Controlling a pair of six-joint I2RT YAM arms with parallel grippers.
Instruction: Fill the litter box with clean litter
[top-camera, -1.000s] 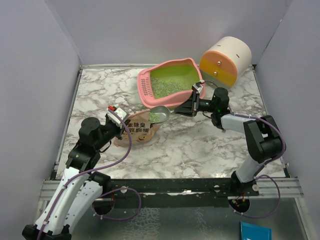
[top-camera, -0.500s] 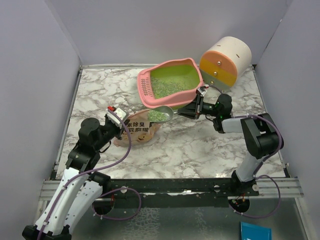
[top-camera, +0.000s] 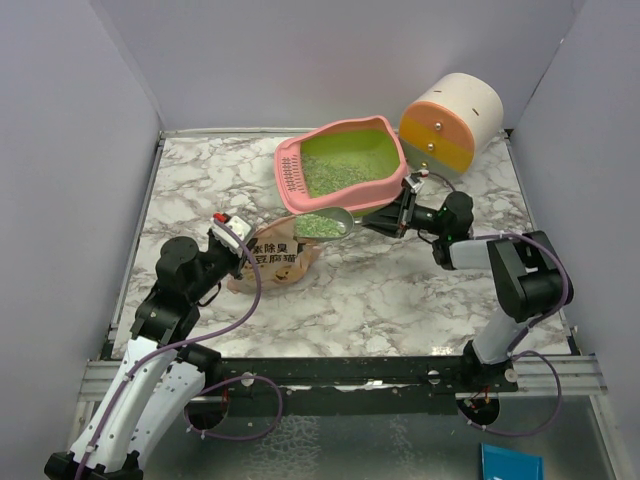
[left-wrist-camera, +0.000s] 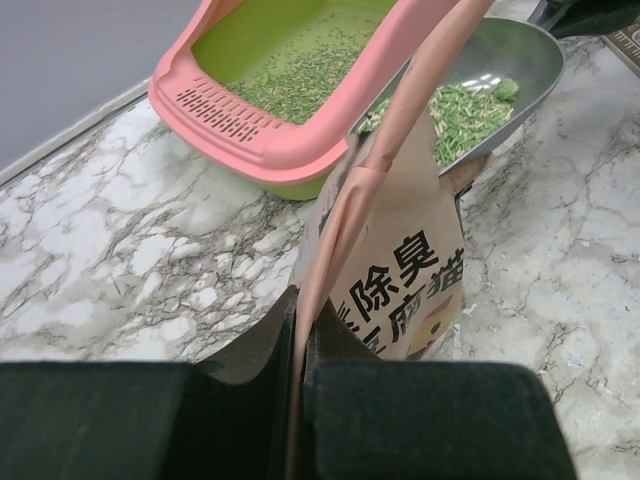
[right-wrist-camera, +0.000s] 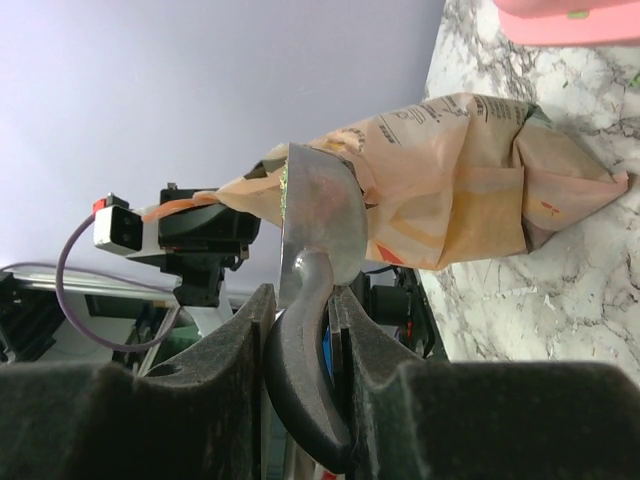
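The pink litter box (top-camera: 292, 190), green inside, stands at the back centre with clean litter (top-camera: 335, 175) spread over its floor. In the left wrist view the litter box (left-wrist-camera: 250, 140) shows its slotted grille. In front of it stands the tan pouch (top-camera: 277, 258). My left gripper (top-camera: 240, 255) is shut on the edge of the pouch (left-wrist-camera: 400, 290), pinched at the left gripper (left-wrist-camera: 302, 310). My right gripper (top-camera: 385, 222) is shut on the dark handle of a metal scoop (top-camera: 325, 224). The scoop (left-wrist-camera: 480, 90), loaded with green granules, hovers between the pouch mouth and the box's near rim. The right wrist view shows the right gripper (right-wrist-camera: 302, 295), the scoop (right-wrist-camera: 320, 215) and the pouch (right-wrist-camera: 460, 190).
A round white, orange and yellow drawer cabinet (top-camera: 450, 122) stands at the back right, just behind my right arm. Purple walls close in the marble table (top-camera: 380, 290) on three sides. A blue object (top-camera: 510, 462) lies off the table at the bottom right.
My right arm has drawn back to the right, and the loaded scoop has shifted slightly with it. The left gripper and pouch have not moved.
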